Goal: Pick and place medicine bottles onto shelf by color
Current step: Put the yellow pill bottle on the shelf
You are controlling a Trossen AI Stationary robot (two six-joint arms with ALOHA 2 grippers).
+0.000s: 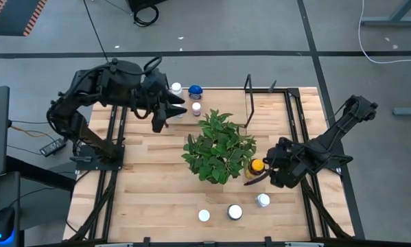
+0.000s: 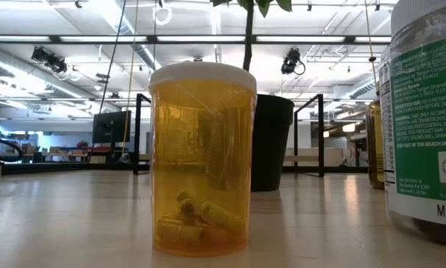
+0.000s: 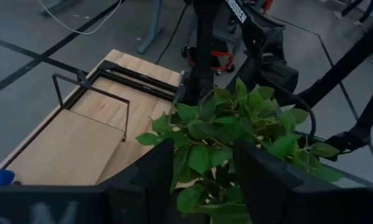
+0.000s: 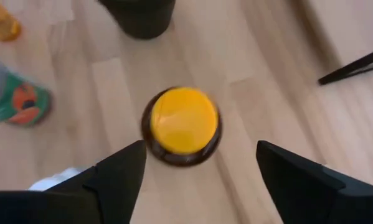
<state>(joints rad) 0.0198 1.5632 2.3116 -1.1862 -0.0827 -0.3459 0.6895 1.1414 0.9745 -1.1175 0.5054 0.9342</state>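
A dark amber bottle with a yellow cap (image 4: 183, 124) stands upright on the table beside the plant's pot. My right gripper (image 4: 198, 171) hangs open above it, slanting down, one finger to each side and clear of it; in the high view the gripper (image 1: 269, 162) is right next to the bottle (image 1: 257, 165). My left gripper (image 1: 180, 110) is raised at the far left, open and holding nothing, pointing at the plant (image 3: 236, 137). A white bottle (image 1: 176, 88), a blue-capped one (image 1: 195, 90) and a small one (image 1: 196, 108) stand near it. The black wire shelf (image 1: 250, 103) stands at the far edge.
The leafy potted plant (image 1: 219, 145) fills the middle of the table. Three white-capped bottles (image 1: 235, 212) stand near the front edge; the low view shows an amber one (image 2: 202, 160) and a large green-labelled one (image 2: 427, 119) up close. Bare wood lies at the near left.
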